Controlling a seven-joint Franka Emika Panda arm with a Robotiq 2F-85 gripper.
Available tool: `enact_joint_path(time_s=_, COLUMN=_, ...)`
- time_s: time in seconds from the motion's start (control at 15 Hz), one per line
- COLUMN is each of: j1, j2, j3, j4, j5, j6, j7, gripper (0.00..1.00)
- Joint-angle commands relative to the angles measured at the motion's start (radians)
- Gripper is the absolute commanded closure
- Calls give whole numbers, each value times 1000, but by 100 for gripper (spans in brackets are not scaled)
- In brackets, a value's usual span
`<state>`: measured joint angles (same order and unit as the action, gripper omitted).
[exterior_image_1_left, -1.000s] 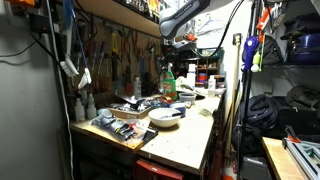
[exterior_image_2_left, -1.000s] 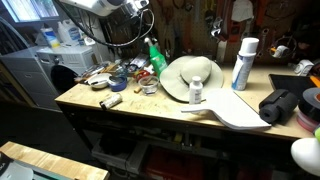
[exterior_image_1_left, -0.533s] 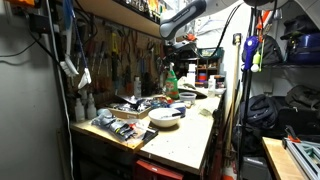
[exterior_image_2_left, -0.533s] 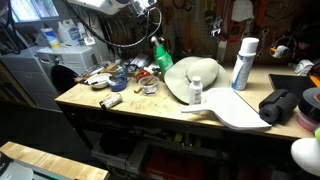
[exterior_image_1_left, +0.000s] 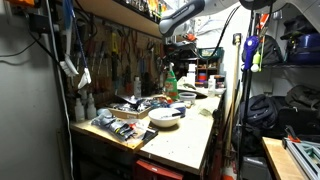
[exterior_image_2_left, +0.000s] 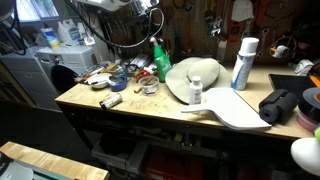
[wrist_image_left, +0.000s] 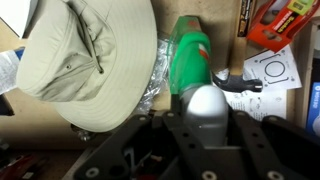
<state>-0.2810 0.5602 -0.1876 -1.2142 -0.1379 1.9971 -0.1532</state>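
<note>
Shows the green bottle (exterior_image_2_left: 160, 60) a touch further right than a second ago, just beside the hat (exterior_image_2_left: 180, 76) at mid-frame, under the gripper (wrist_image_left: 207, 125). Clenched on the cap. Could tip it sideways by opening off-centre, or snag the hat's brim.

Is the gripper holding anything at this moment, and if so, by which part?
Apparently yes: the gripper looks closed on the green plastic bottle, gripping it at its grey cap, beside the beige cloth hat.

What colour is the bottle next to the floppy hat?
The bottle is bright green, clearest in the wrist view.
</note>
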Motion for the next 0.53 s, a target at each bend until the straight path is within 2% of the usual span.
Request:
enact_joint_path(time_s=0.0, j1=-27, j2=4, j3=24, j4=52, j5=48, j6=-71, j7=-43, gripper=88)
enact_joint_path(time_s=0.47, j1=-22, j2=-28, j3=28, j4=-17, j5=78, j6=-85, j7=-86, gripper=88)
